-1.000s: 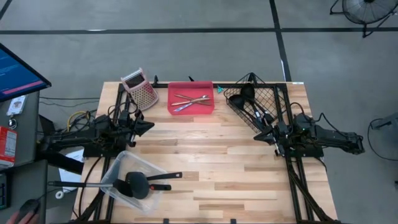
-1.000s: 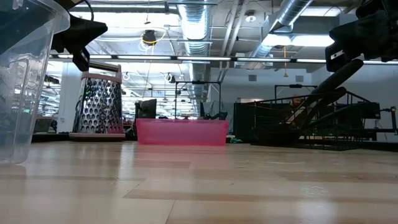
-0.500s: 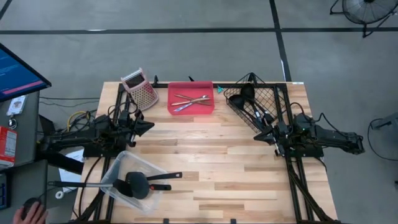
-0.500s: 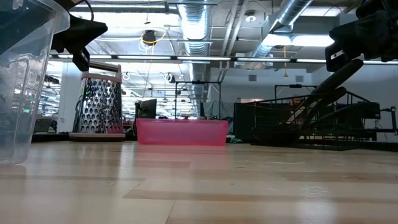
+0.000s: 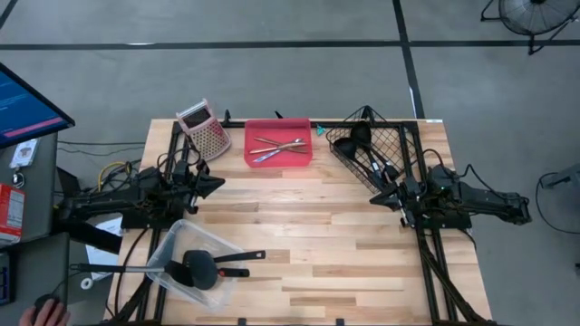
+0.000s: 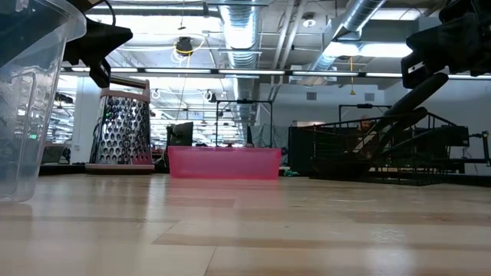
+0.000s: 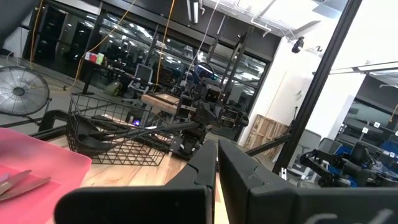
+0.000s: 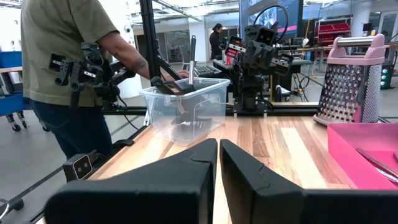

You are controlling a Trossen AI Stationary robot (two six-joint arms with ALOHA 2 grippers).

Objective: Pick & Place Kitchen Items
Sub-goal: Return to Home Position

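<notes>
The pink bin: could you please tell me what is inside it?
A few thin metal utensils lie crossed on the floor of the pink bin. Their exact number is unclear where they overlap, and the low view shows only its wall.

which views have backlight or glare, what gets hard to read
Low view: ceiling lights backlight the basket into a dark mass, sheen on the table. Left wrist view: bright wall behind, the shut left gripper dark. Right wrist view: even light, right gripper shut, highlights on the clear bin. High view: flat light, soft shadows, both grippers parked at the table's sides.
</notes>
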